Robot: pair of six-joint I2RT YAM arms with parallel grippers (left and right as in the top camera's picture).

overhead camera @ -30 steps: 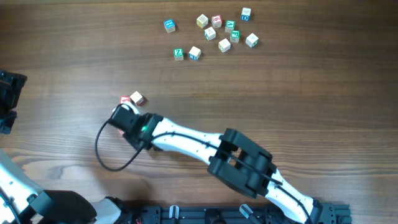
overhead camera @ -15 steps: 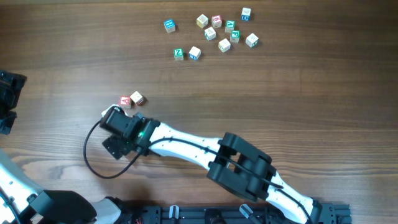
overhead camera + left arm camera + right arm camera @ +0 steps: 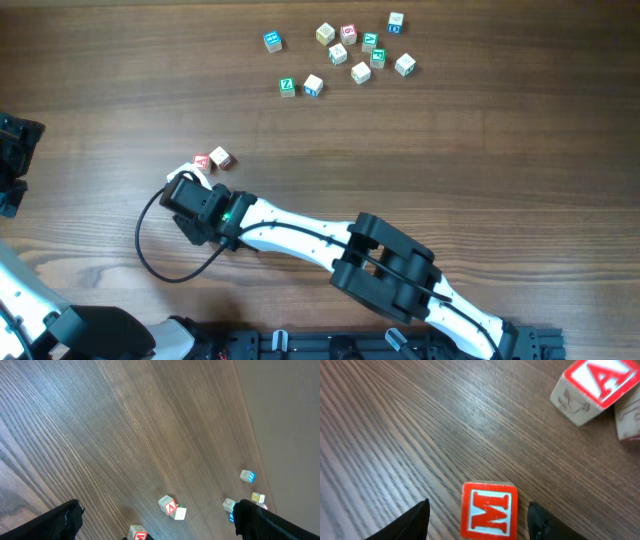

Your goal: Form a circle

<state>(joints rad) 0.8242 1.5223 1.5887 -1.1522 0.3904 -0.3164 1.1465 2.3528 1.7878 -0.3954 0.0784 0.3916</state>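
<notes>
**Circle: barely started**

No ring exists. Left of centre overhead, A cube (image 3: 201, 161) touches a second cube (image 3: 221, 158); M cube (image 3: 488, 510) lies near. Right gripper (image 3: 477, 522) straddles M cube, jaws apart, no contact. Left gripper (image 3: 160, 517) stands wide, empty. Most placement remains.

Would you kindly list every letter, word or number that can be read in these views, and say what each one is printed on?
"M": red, on the top face of the front cube in the right wrist view.
"A": red, on the cube behind it.
The neighbouring cube at the frame edge shows no readable print.
The scattered cubes at the table's far side carry blue, green and red prints that are too small to read.
</notes>
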